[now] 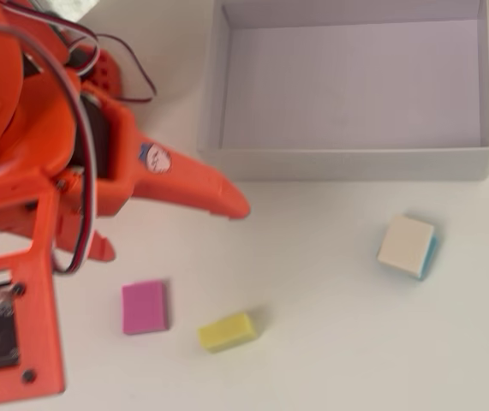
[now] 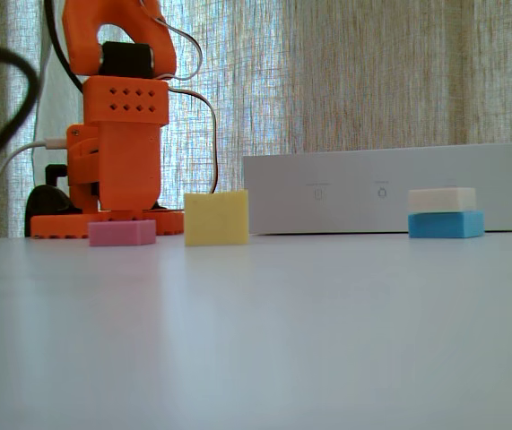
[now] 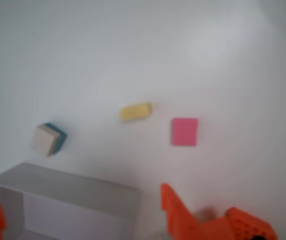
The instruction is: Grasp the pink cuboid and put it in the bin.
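Orange robot arm's gripper (image 1: 227, 204) hovers empty, jaws' opening unclear, beside the white bin (image 1: 355, 163). Pink block (image 1: 145, 306) lies untouched beyond; next, reach down over it.

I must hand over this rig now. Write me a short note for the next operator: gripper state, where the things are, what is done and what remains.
Gripper: holds nothing and hangs above the table near the bin's front left corner in the overhead view; whether it is open or shut cannot be told.
Pink cuboid: lies flat on the table, untouched, left of the yellow block in that view.
Bin: nothing in it.
Cream-topped block: apart, to the right.
Done: nothing yet.
Left: grasp the pink cuboid, carry it, release it in the bin.
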`<state>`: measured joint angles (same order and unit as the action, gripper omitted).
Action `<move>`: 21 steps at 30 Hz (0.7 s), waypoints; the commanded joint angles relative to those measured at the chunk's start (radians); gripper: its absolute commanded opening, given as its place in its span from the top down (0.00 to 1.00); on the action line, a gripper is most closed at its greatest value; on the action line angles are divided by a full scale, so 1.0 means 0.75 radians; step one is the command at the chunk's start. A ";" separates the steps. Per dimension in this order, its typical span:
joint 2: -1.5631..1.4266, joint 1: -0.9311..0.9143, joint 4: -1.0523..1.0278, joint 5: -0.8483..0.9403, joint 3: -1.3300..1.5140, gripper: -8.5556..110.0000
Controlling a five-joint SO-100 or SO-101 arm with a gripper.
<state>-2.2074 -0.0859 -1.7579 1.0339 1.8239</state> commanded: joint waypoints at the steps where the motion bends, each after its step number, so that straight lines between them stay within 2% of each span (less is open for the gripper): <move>1: 0.074 -0.078 0.000 0.041 -0.018 0.58; 11: 0.147 -0.239 0.262 0.151 0.309 0.61; 21: 0.254 -0.284 0.350 0.188 0.446 0.61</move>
<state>-2.0279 -0.2915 -1.5156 1.1689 2.1568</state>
